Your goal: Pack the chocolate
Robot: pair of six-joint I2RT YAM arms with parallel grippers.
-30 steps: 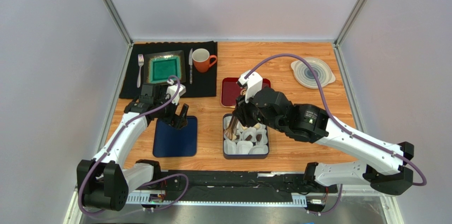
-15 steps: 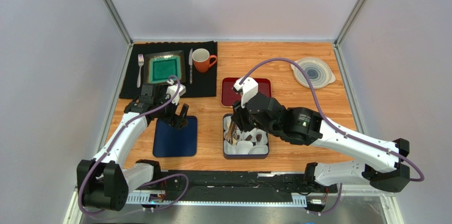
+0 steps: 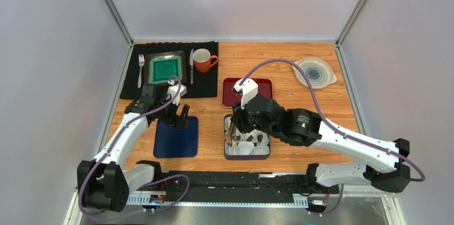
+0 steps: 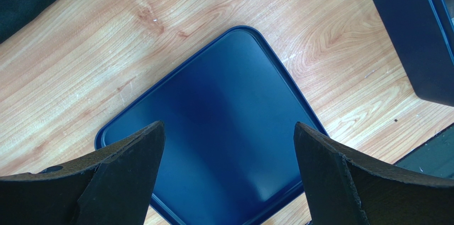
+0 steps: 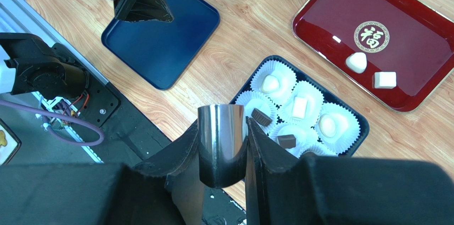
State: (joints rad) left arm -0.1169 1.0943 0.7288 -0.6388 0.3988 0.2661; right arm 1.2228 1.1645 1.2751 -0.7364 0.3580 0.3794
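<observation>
Chocolate pieces (image 5: 384, 80) are light, smooth and easily dented; two sit on the red tray (image 5: 330, 17) just beyond the box (image 5: 364, 129), the rest inside it. Your right gripper (image 5: 221, 129) clamps metal tongs (image 5: 219, 156), and your left gripper (image 4: 228, 129) gapes wide. Pinch each piece gently across its flat sides.

Shows matte black on the left fingers (image 4: 122, 182), and beneath them a glossy navy-blue tray (image 4: 224, 145) with a pale sheen. Spreads warm honey-orange wood grain over the counter (image 4: 80, 76). Puts the same black on the right fingers (image 5: 173, 156), with a mirror-silver metal piece (image 5: 221, 145) between them. Just beyond those fingers, sets a dark navy box (image 5: 365, 127) lined with white crinkled paper cups (image 5: 285, 73), and chocolates (image 5: 286, 141) in dark brown and cream-white. Farther past, shows a lacquer-red tray (image 5: 330, 23) with a round gold emblem (image 5: 371, 36) and two more cream-white pieces. Well beyond the left fingers, shows an orange mug (image 3: 205, 65), white inside, and a green plate (image 3: 165, 69) on black cloth (image 3: 133, 84).
</observation>
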